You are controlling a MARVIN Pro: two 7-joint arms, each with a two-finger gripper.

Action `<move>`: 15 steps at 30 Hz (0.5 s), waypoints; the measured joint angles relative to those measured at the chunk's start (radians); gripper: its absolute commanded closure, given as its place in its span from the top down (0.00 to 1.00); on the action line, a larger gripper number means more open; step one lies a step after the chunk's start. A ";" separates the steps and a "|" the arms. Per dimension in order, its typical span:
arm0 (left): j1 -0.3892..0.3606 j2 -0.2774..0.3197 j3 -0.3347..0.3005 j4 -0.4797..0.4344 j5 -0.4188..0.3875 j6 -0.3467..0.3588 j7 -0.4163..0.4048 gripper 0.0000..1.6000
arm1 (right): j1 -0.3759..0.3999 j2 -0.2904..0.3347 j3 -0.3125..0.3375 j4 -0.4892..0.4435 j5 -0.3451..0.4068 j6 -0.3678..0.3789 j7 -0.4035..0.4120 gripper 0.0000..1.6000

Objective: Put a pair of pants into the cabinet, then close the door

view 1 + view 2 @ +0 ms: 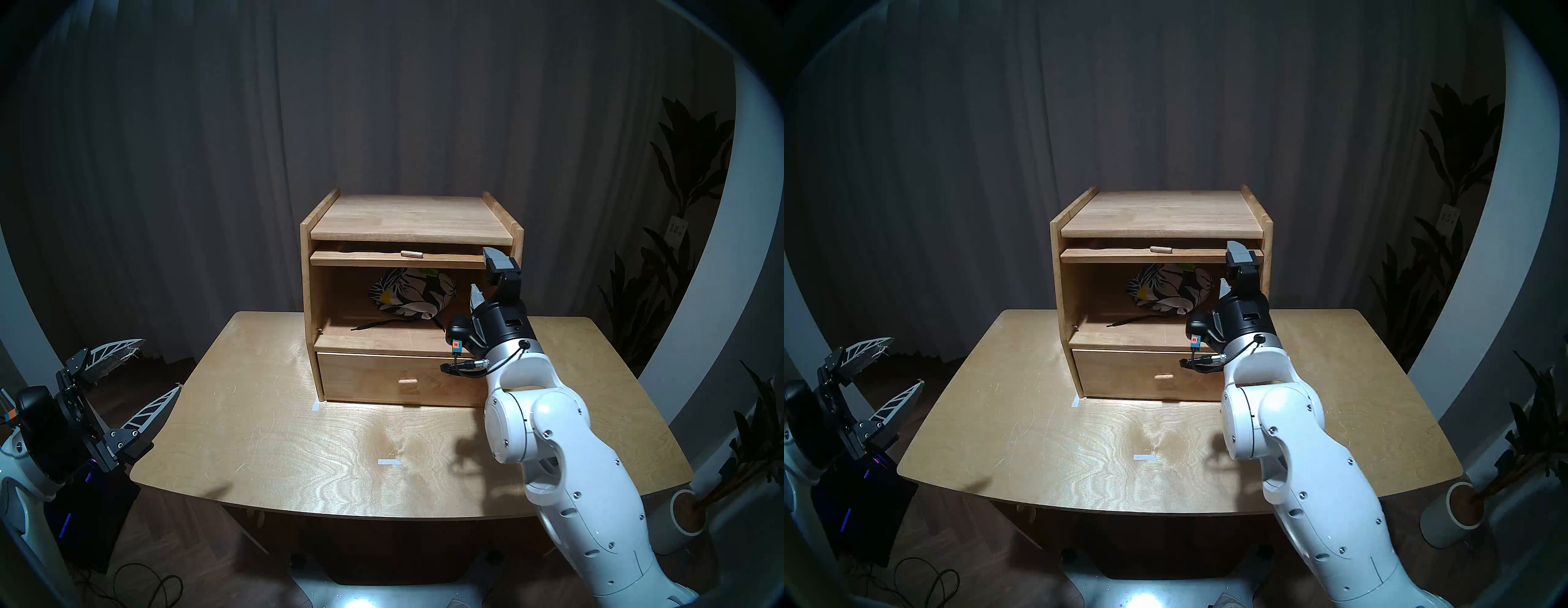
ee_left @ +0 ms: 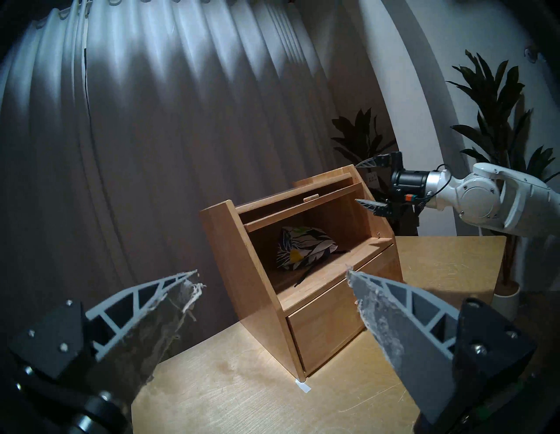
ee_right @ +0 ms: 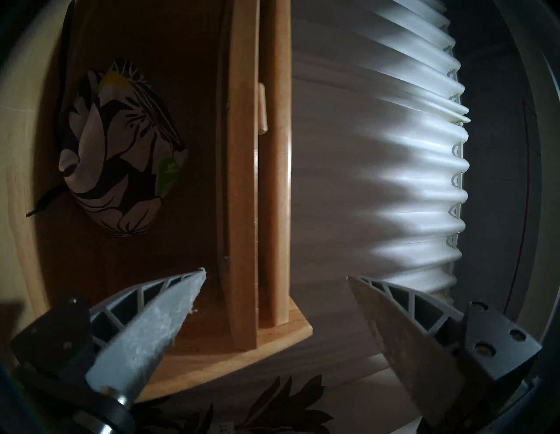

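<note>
The light wooden cabinet (image 1: 407, 214) stands at the back of the table (image 1: 275, 446). The folded floral pants (image 1: 409, 295) lie inside its upper compartment, black drawstring (image 1: 373, 325) trailing forward; they also show in the right wrist view (image 3: 121, 157). The door (image 1: 360, 257) is raised flat under the top, its peg handle (image 1: 410, 254) facing forward. My right gripper (image 1: 481, 274) is open at the cabinet's upper right front corner, and in its wrist view (image 3: 274, 274) the door's edge (image 3: 242, 181) lies between the fingers. My left gripper (image 1: 160, 363) is open and empty off the table's left edge.
The drawer (image 1: 382, 378) with a small knob is shut below the compartment. White tape marks (image 1: 389, 462) lie on the table. Potted plants (image 1: 687, 170) and a white pot (image 1: 687, 509) stand to the right. A grey curtain hangs behind.
</note>
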 measured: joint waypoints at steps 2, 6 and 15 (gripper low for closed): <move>-0.003 0.001 -0.001 0.005 -0.005 -0.010 -0.011 1.00 | 0.019 -0.022 -0.007 0.037 0.001 0.028 0.008 1.00; -0.007 0.001 -0.002 0.008 -0.012 -0.024 -0.027 1.00 | 0.043 -0.061 -0.010 0.075 0.014 0.070 0.025 1.00; -0.016 0.002 -0.004 0.008 -0.021 -0.041 -0.050 1.00 | 0.068 -0.106 -0.024 0.079 0.030 0.124 0.047 1.00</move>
